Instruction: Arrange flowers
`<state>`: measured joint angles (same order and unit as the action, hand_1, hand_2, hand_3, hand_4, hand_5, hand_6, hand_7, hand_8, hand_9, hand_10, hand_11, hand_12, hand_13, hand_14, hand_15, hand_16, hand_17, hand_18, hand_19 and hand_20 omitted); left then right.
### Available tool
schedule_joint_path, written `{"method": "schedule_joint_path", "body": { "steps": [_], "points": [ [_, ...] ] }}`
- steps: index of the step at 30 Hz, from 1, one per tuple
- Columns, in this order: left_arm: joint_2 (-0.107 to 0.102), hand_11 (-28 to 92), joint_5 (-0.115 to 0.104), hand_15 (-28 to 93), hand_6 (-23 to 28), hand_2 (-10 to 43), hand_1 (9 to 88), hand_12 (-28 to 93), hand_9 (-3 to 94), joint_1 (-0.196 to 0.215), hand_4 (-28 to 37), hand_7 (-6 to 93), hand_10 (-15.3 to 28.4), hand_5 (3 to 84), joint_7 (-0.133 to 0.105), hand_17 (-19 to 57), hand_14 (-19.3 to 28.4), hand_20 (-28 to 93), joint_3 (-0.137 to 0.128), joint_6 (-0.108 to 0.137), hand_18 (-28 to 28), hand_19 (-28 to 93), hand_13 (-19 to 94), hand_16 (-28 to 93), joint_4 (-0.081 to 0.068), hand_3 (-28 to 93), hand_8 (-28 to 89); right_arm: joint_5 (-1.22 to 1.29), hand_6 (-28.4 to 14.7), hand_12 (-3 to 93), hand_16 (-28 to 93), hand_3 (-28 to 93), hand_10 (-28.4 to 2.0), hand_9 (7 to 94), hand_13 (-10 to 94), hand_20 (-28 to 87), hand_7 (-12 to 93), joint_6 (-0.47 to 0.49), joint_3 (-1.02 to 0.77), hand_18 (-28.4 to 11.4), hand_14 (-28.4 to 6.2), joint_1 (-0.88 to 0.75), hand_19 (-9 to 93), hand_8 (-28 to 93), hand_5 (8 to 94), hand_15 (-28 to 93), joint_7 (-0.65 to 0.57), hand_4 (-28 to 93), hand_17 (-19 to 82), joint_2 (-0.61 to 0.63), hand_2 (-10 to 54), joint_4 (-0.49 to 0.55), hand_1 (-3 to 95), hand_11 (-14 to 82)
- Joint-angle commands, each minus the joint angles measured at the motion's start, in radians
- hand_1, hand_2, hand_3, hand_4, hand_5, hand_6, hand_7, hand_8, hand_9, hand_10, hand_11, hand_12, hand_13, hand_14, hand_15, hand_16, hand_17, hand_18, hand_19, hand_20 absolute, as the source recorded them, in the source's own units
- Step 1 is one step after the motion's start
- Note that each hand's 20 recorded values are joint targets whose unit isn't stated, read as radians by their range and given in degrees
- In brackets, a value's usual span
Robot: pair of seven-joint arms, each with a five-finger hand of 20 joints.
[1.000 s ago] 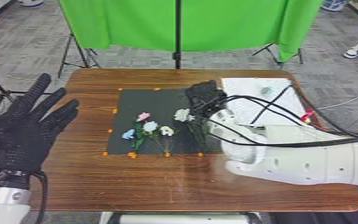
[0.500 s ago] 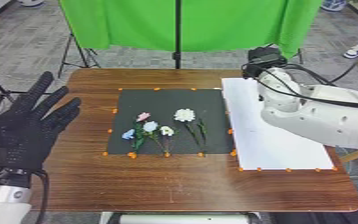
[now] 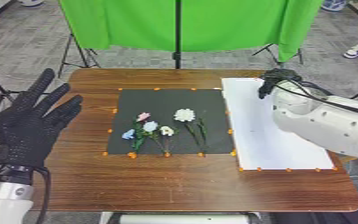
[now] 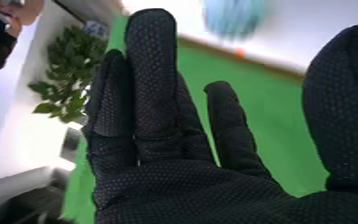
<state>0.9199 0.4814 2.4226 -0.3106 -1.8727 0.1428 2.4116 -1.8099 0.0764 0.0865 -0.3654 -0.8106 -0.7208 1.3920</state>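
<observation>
Right hand (image 3: 280, 76) over white paper (image 3: 269, 132), fingers straight, thumb wide. Blue thing (image 4: 233, 15) beyond them, maybe a flower. Left hand (image 3: 23, 132) spread, white flower (image 3: 184, 115) between hands.

A green cloth (image 3: 122, 25) hangs beyond the counter's (image 3: 158, 187) far edge, a black pole (image 3: 178, 30) before it, grey carpet (image 3: 33, 50) below; a leafy plant (image 4: 72, 67) shows in the right wrist view.

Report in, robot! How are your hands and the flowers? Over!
Left hand open, empty. Right hand open, empty, at paper's far end. Flowers lying on black mat, nothing covering them.
</observation>
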Motion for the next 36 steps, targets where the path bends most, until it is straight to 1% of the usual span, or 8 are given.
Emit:
{"method": "schedule_joint_path", "body": {
  "steps": [1, 4, 8, 12, 14, 16, 25, 36],
  "points": [
    [0.002, 16, 0.001, 30, 3.0, 6.5, 20.9, 13, 19.3, 0.018, -26.9, 15.7, 14.7, 23.6, -0.021, -14.5, 23.7, 11, 0.007, -0.002, 28.4, 47, 15, -1, -0.004, 75, -11, 0.018, 0.8, 13.0, 10, 78, -15.4, 42.1, 62, 7, 11, -0.006, -0.021, -18.2, -10.4, -0.025, 93, -11, 33.1, 62, 0.008, -28, 33, -0.010, -9.5, -0.020, 27.6, 5.2],
    [-0.001, 16, 0.001, 30, 3.0, 6.5, 20.9, 13, 19.3, 0.012, -26.9, 15.8, 14.7, 23.6, -0.020, -14.6, 23.7, 11, 0.015, 0.000, 28.4, 47, 15, -1, -0.007, 75, -11, 0.003, 0.8, 13.0, 10, 79, -14.4, 42.9, 62, 7, 11, 0.040, 0.005, -18.1, -10.4, 0.000, 93, -11, 33.9, 62, 0.022, -28, 33, 0.002, -9.5, -0.027, 29.0, 5.6],
    [0.012, 16, 0.005, 30, 3.0, 6.6, 20.9, 13, 19.3, 0.043, -26.8, 15.7, 14.7, 23.6, -0.040, -14.6, 23.7, 11, 0.001, 0.002, 28.4, 47, 15, -1, 0.004, 75, -11, -0.028, 1.7, 12.6, 10, 78, -10.3, 51.2, 67, 5, 13, -0.034, 0.026, -17.5, -7.9, -0.003, 93, -12, 42.4, 58, 0.027, -28, 35, -0.010, -9.5, -0.050, 34.3, 8.5],
    [0.015, 16, 0.008, 30, 3.0, 6.5, 21.0, 13, 19.3, 0.031, -27.0, 15.7, 14.8, 23.6, -0.034, -14.5, 23.7, 11, 0.002, -0.007, 28.4, 47, 15, -1, 0.003, 75, -11, -0.081, 4.6, 15.5, 18, 74, -5.7, 72.1, 75, 5, 18, -0.231, 0.134, -15.4, -3.6, 0.032, 93, -10, 63.1, 51, 0.032, -28, 39, -0.013, -9.5, -0.060, 44.4, 11.5],
    [0.017, 16, 0.007, 30, 3.0, 6.5, 20.9, 13, 19.3, 0.029, -27.1, 15.7, 14.7, 23.5, -0.034, -14.5, 23.7, 11, 0.009, -0.005, 28.4, 47, 15, -1, 0.002, 75, -11, -0.089, 5.8, 25.1, 24, 66, -3.9, 86.0, 80, 8, 21, -0.262, 0.136, -14.6, -1.1, 0.025, 93, -3, 76.1, 48, 0.032, -28, 42, -0.015, -9.5, -0.060, 52.8, 6.6],
    [0.020, 16, 0.007, 30, 3.0, 6.5, 20.8, 13, 19.3, 0.030, -27.1, 15.7, 14.7, 23.6, -0.031, -14.5, 23.8, 11, 0.013, -0.005, 28.4, 47, 15, -1, 0.002, 75, -11, -0.102, 6.4, 28.6, 25, 63, -3.4, 92.8, 85, 10, 22, -0.298, 0.146, -14.1, -0.2, 0.021, 93, 0, 83.2, 48, 0.030, -28, 43, -0.013, -9.5, -0.058, 56.9, 12.6],
    [0.032, 16, 0.007, 30, 3.0, 6.6, 20.7, 14, 19.3, 0.034, -27.2, 15.7, 14.8, 23.6, -0.022, -14.6, 23.9, 11, 0.012, 0.001, 28.4, 47, 15, -1, 0.002, 75, -11, -0.126, 5.9, 27.8, 25, 63, -4.3, 93.7, 87, 11, 22, -0.360, 0.117, -13.9, 0.1, 0.013, 93, 1, 85.9, 48, 0.032, -28, 44, 0.002, -9.5, 0.006, 57.6, 17.2],
    [0.030, 16, 0.009, 30, 3.0, 6.7, 20.7, 14, 19.5, 0.013, -27.4, 15.8, 14.9, 23.6, -0.002, -14.7, 24.1, 11, 0.021, 0.003, 28.4, 47, 15, -1, -0.001, 75, -11, -0.189, 5.1, 27.5, 26, 68, -4.9, 93.7, 86, 13, 21, -0.443, 0.076, -14.4, -0.2, -0.017, 93, 3, 86.3, 49, 0.091, -28, 44, -0.002, -9.5, 0.233, 55.9, 17.4]
  ]
}}
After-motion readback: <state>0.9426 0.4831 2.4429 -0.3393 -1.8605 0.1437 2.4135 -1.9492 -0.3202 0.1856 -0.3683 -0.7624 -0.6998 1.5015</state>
